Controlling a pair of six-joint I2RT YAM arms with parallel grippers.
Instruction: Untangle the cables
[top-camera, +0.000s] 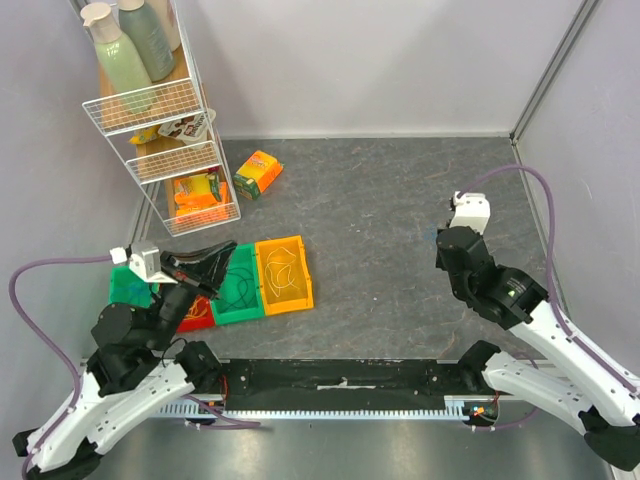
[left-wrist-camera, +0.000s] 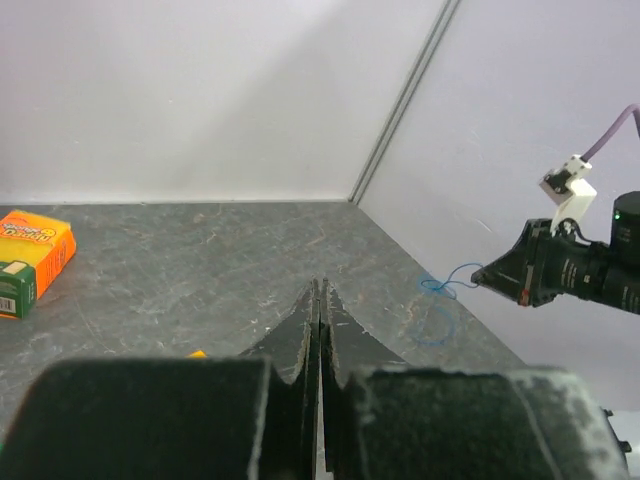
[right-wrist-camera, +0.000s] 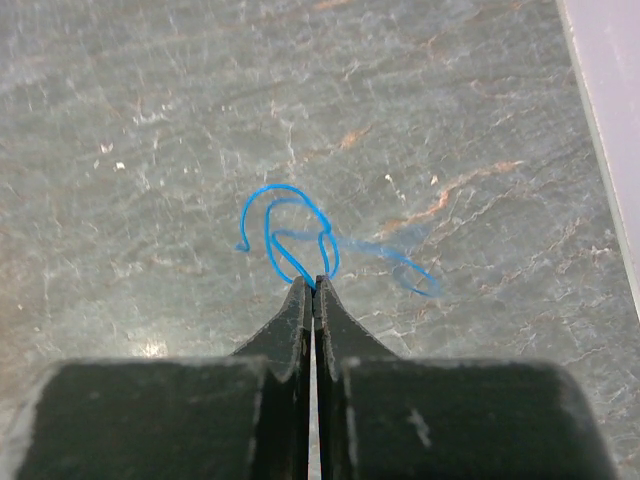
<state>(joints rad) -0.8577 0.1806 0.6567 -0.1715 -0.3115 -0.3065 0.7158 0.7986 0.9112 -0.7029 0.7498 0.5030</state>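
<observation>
My right gripper (right-wrist-camera: 314, 283) is shut on a thin blue cable (right-wrist-camera: 290, 230), pinched at the fingertips; its loops hang just above the grey table. In the top view that gripper (top-camera: 441, 240) is at the right. The left wrist view shows the blue cable (left-wrist-camera: 440, 290) dangling from it. My left gripper (left-wrist-camera: 320, 285) is shut, with nothing visible between its fingers. It hovers over the trays (top-camera: 232, 247) at the left. A yellow cable (top-camera: 283, 270) lies in the orange tray (top-camera: 303, 290), and a dark green cable (top-camera: 237, 285) lies in the green tray (top-camera: 240, 312).
A red tray (top-camera: 192, 322) and another green tray (top-camera: 125, 288) sit partly under the left arm. A white wire rack (top-camera: 160, 130) with bottles and snack packs stands at the back left. An orange box (top-camera: 258, 173) lies near it. Walls close in at the back and right.
</observation>
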